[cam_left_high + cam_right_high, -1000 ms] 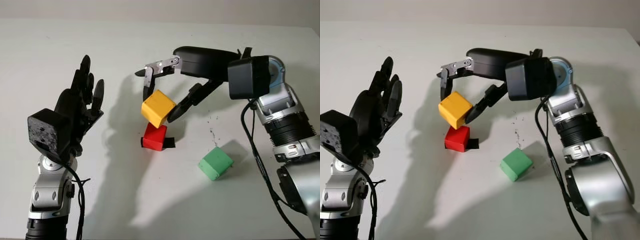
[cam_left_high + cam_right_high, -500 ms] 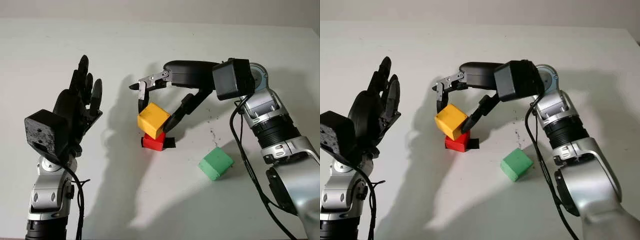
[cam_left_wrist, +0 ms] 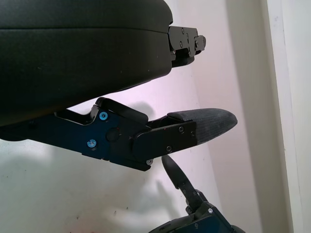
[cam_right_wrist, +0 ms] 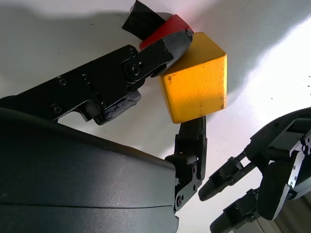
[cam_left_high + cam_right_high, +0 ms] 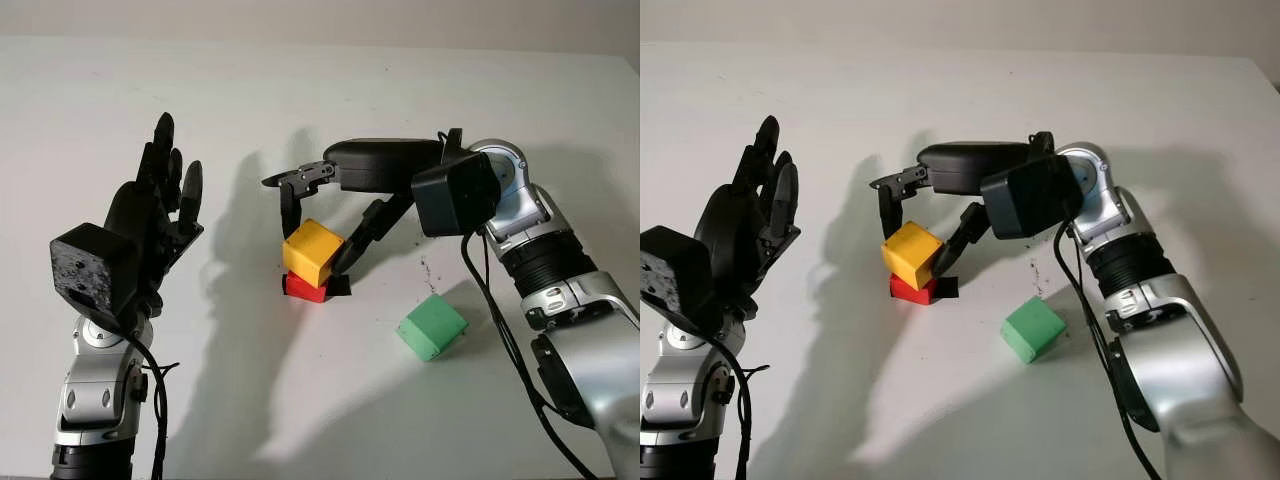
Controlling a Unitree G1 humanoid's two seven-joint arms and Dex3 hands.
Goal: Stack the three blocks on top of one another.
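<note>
Head stereo pair looks down at the table (image 5: pixel 120 90); wrist cameras sit close.

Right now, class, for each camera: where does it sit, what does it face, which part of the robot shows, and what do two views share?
Left eye: on the head, looking down at the table; both arms rise from below; left hand open, raised.
Right eye: beside it, same scene slightly shifted.
Left wrist: faces the table past its own fingers.
Right wrist: faces the yellow block held in the right hand, on the red block.
Shared: the eye views and right wrist show yellow on red; the green block lies apart.
</note>
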